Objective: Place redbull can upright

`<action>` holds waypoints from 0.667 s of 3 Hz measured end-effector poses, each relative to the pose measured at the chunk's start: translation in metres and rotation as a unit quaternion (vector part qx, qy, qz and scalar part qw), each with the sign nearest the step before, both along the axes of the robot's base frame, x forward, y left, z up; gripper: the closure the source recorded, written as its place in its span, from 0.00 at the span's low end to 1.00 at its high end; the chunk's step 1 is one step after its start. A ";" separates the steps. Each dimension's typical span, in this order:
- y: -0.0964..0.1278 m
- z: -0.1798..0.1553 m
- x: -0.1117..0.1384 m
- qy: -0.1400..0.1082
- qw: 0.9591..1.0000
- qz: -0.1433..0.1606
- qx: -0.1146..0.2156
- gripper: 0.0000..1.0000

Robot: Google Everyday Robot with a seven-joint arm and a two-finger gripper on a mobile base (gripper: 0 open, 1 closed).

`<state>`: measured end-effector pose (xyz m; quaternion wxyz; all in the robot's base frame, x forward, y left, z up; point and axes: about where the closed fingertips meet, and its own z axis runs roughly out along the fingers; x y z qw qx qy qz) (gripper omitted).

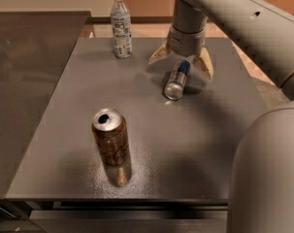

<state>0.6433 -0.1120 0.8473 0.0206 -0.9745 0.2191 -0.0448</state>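
Note:
The redbull can (176, 78) is slim, silver and blue, and lies on its side on the grey table (195, 140) at the back right, its silver end toward me. My gripper (181, 62) hangs just above it. Its two cream fingers (204, 66) are spread wide apart, one on each side of the can's far end. The fingers do not close on the can.
A brown soda can (110, 136) stands upright, opened, in the front middle of the table. A clear plastic bottle (121, 25) with a white cap stands at the back. A darker table (25, 72) adjoins on the left. My arm's large grey body (265, 174) fills the right foreground.

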 end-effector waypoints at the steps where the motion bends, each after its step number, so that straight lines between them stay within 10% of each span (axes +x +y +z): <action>1: -0.003 -0.001 0.009 -0.001 1.000 -0.004 -0.007 0.00; 2: -0.004 -0.002 0.015 -0.002 1.000 -0.001 -0.011 0.17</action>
